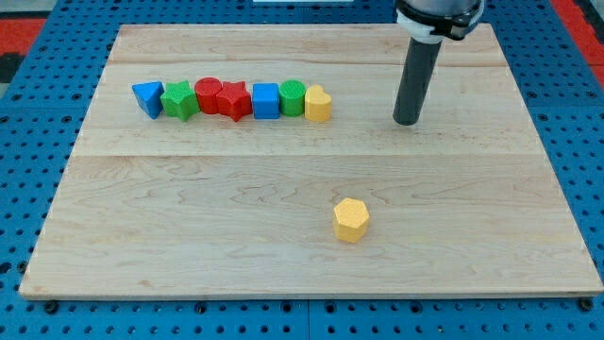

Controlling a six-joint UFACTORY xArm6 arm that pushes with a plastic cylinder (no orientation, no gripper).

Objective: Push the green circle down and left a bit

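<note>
The green circle [293, 95] sits in a row of blocks at the view's upper left, between a blue square [266, 100] on its left and a yellow heart [318, 104] on its right, touching both. My tip [407, 121] rests on the board well to the right of the row, about a hand's width right of the yellow heart. It touches no block.
Further left in the row are a red star [233, 100], a red circle [209, 93], a green star [179, 100] and a blue triangle [148, 97]. A yellow hexagon [351, 220] lies alone lower down. The wooden board [142, 227] ends on a blue pegboard.
</note>
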